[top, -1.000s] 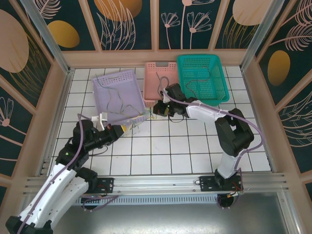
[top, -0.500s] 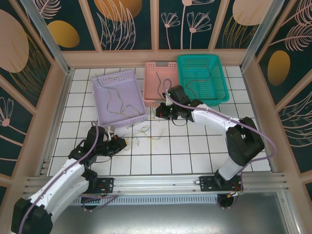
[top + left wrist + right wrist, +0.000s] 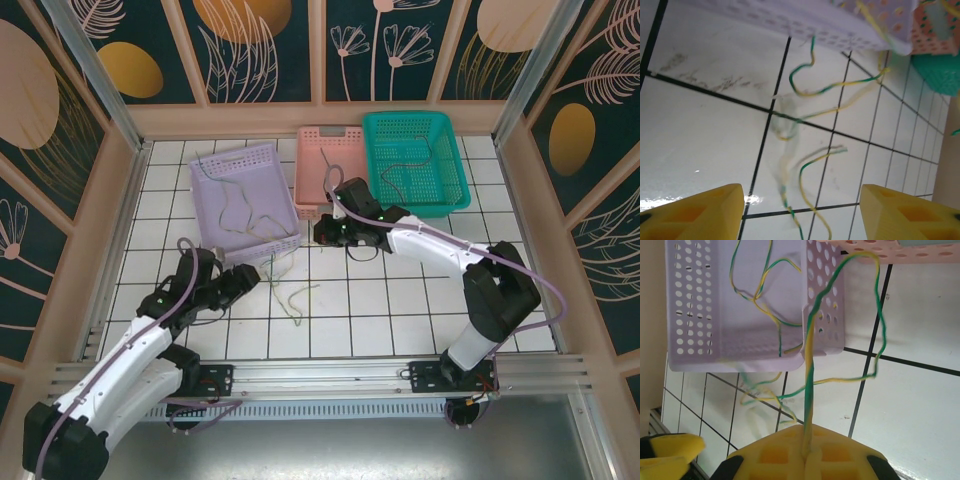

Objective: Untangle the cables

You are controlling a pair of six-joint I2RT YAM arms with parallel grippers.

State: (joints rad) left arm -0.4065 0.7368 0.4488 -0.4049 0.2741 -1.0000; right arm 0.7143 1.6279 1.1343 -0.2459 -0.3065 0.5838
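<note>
Opening left end effector [image 3: 801,202] (cables [image 3: 810,94] dropped).

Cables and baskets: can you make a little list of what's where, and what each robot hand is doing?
Baskets: lilac basket, pink basket, green basket, in a row at the back
Inside them: thin cables in each
Loose cable: yellow-green, on the white tiles in front of the lilac basket
Left gripper: open, above the loose cable, holding nothing
Right gripper: shut on the held cable, yellow-green, by the lilac basket's corner
</note>
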